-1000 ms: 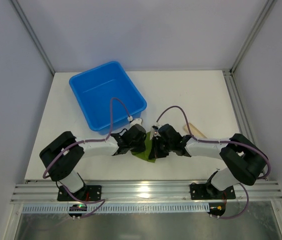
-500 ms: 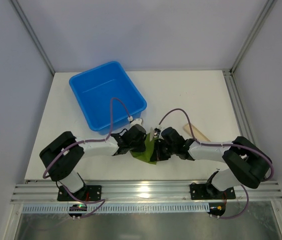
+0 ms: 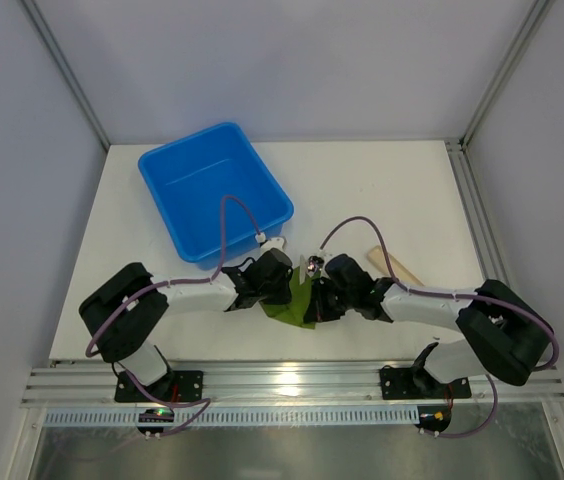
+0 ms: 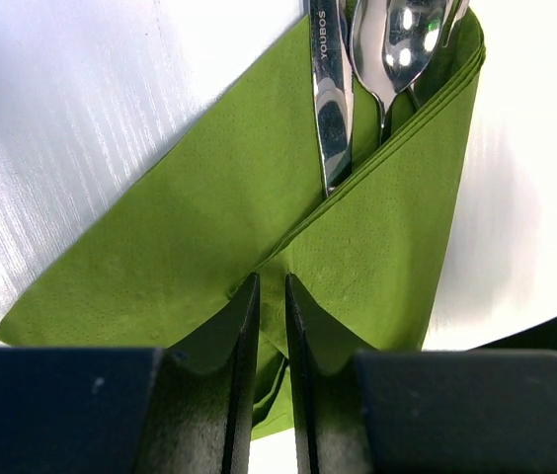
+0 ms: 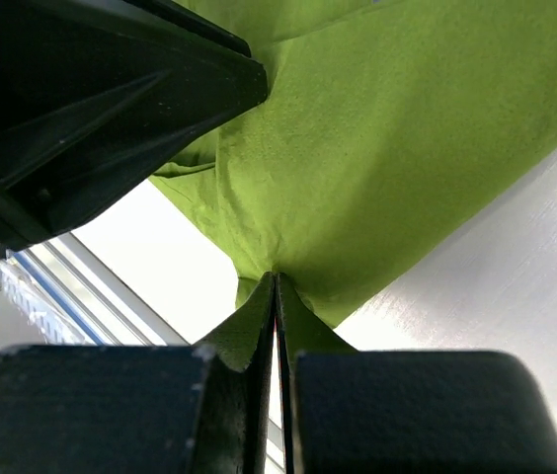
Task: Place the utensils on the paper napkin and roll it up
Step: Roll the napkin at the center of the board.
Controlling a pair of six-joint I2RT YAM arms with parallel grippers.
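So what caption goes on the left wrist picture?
Left pincer sits slightly open at the green napkin folded over shiny utensils.

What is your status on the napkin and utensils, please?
Left gripper slightly open at flap of green paper napkin. Right gripper shut on its corner. Shiny silvery metal utensils tucked inside fold, ends showing. Nothing in the way.

One camera up high, two down close.
The top camera looks down on the whole table (image 3: 392, 190). Each wrist camera sits very near the green napkin (image 4: 209, 227), one from each side. All three see that napkin.
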